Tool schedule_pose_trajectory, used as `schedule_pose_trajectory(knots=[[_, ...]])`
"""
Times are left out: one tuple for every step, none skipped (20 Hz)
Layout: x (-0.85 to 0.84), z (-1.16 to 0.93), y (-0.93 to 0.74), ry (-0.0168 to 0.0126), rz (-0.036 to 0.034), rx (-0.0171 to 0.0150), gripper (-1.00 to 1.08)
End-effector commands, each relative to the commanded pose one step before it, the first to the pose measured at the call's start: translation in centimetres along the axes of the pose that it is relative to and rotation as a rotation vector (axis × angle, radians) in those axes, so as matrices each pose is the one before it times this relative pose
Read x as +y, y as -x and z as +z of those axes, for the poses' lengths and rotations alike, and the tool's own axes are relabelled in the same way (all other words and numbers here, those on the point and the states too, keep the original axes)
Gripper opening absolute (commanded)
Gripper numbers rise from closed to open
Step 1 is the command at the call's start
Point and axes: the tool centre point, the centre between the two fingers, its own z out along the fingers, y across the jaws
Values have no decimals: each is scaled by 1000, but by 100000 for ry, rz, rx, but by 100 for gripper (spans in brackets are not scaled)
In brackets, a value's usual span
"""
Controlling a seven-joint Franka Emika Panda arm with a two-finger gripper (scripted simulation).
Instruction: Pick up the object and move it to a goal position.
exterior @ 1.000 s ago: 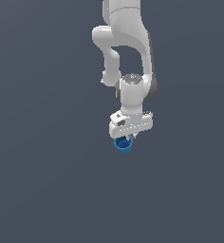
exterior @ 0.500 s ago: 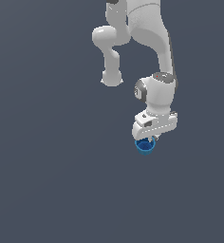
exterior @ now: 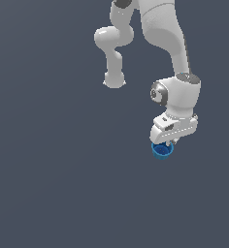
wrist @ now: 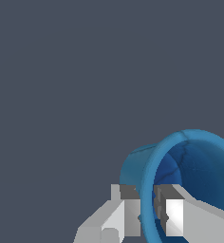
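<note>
The object is a small bright blue round cup (exterior: 162,150), hanging just under the white gripper (exterior: 164,144) toward the exterior view's right. In the wrist view the cup (wrist: 190,166) hangs upright, its hollow inside facing the camera. The gripper (wrist: 148,209) is shut on the cup's rim: one finger (wrist: 121,211) presses the outer wall and the other finger (wrist: 175,211) sits inside the mouth. The cup is held off the grey floor. No goal marker shows in either view.
The white arm (exterior: 160,34) rises from the gripper to the top of the exterior view, with its elbow (exterior: 114,41) further back. A plain dark grey surface (exterior: 48,184) lies all around.
The arm has carried the cup steadily toward the exterior view's right and slightly nearer the camera. The grip on the cup has stayed the same.
</note>
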Motion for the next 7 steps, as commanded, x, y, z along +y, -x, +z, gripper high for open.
schedule_pose_trajectory(knots=[[-461, -140, -495, 55, 169, 284, -100], [-86, 0, -65, 0, 0, 0, -100], [-33, 2, -35, 0, 0, 0, -100], [20, 4, -6, 0, 0, 0, -100], [73, 6, 23, 0, 0, 0, -100], [89, 6, 37, 0, 0, 0, -100], [32, 2, 14, 0, 0, 0, -100]])
